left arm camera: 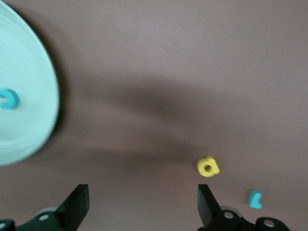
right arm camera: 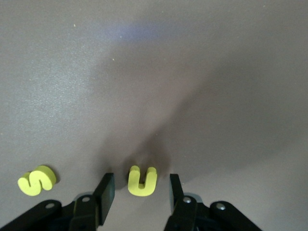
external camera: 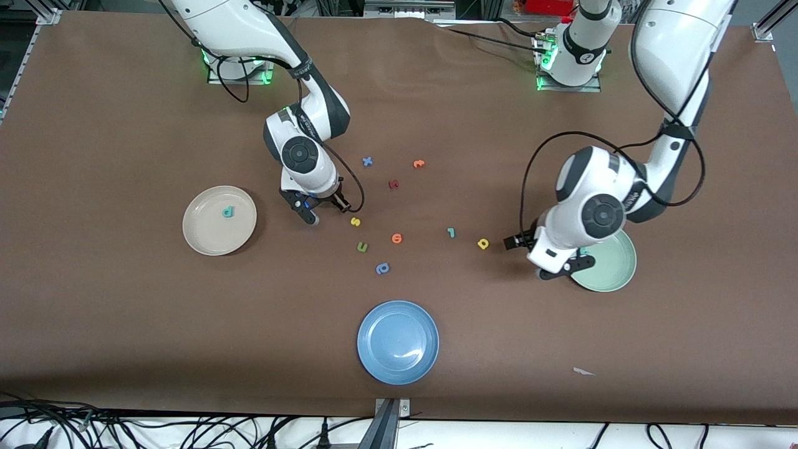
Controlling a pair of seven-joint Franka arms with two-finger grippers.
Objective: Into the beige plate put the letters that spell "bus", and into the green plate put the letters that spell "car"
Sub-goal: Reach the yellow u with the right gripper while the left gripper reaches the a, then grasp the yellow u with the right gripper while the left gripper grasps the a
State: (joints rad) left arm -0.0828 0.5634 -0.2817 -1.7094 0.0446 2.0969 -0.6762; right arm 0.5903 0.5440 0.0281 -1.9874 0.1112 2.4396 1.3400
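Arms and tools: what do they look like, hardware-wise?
Both arms are glossy white with dark grey joint bands and round black caps at the wrists; black cables loop along them, and green lights glow at the bases. The left tool and right tool are black, each with two flat, wedge-shaped fingers.

Brown table (external camera: 124,112) carries three plates: beige plate (external camera: 209,240) toward the right arm's end, green plate (external camera: 614,274) toward the left arm's end, blue plate (external camera: 398,342) nearest the camera. Loose letters mid-table: yellow s (external camera: 356,221), yellow-green u (external camera: 362,247), orange o (external camera: 396,238), blue p (external camera: 382,269), teal r (external camera: 451,232), yellow a (external camera: 483,244), blue x (external camera: 368,161), orange letter (external camera: 418,164), red letter (external camera: 393,184).
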